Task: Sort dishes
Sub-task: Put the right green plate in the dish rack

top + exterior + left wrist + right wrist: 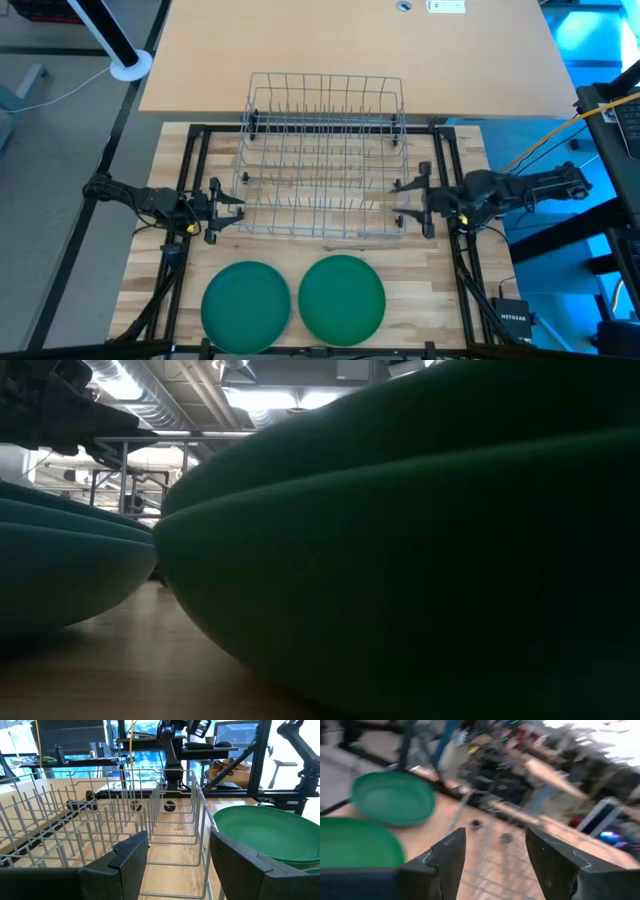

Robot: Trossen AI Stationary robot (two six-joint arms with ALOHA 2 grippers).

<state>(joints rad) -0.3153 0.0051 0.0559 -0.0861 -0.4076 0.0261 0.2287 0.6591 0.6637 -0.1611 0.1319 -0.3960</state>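
Two stacks of round green dishes lie flat on the wooden table near its front edge, one at the left [245, 305] and one at the right [342, 298]. They fill the low view [420, 540]. A wire dish rack [325, 155] stands behind them at the table's middle. My left gripper [228, 210] hovers open at the rack's left end, pointing level toward the rack [100, 820], with nothing between its fingers [177, 855]. My right gripper [415, 200] is open at the rack's right end, above the table, empty [495, 855]; its view shows both stacks [395, 797].
A light tabletop [350, 50] lies beyond the rack. Black frame bars [190, 180] run along both sides of the wooden board. Cables and a small box [515, 320] sit at the near right. Bare wood lies between the rack and the dishes.
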